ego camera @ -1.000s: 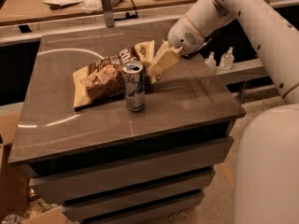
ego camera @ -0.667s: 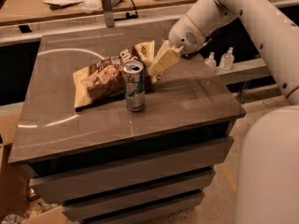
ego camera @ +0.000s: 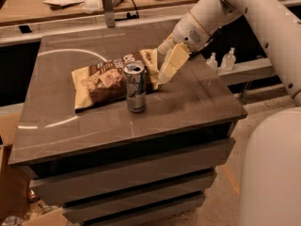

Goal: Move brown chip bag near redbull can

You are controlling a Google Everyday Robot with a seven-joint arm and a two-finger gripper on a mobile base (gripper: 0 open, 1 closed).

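The brown chip bag (ego camera: pixel 106 81) lies flat on the grey-brown table (ego camera: pixel 188 102), dark brown in the middle with tan ends. The redbull can (ego camera: pixel 135 87) stands upright right in front of the bag, touching or nearly touching its front edge. My gripper (ego camera: pixel 161 66) hangs low at the bag's right end, just right of the can. Its cream fingers (ego camera: pixel 173 62) stand apart on either side of the bag's tan right edge. The bag rests on the table and is not lifted.
The white arm (ego camera: pixel 244 8) reaches in from the upper right. A wooden bench (ego camera: pixel 56 8) with papers and tools runs behind the table. Two small bottles (ego camera: pixel 221 60) stand on a shelf to the right. The table's front edge is some way from the can.
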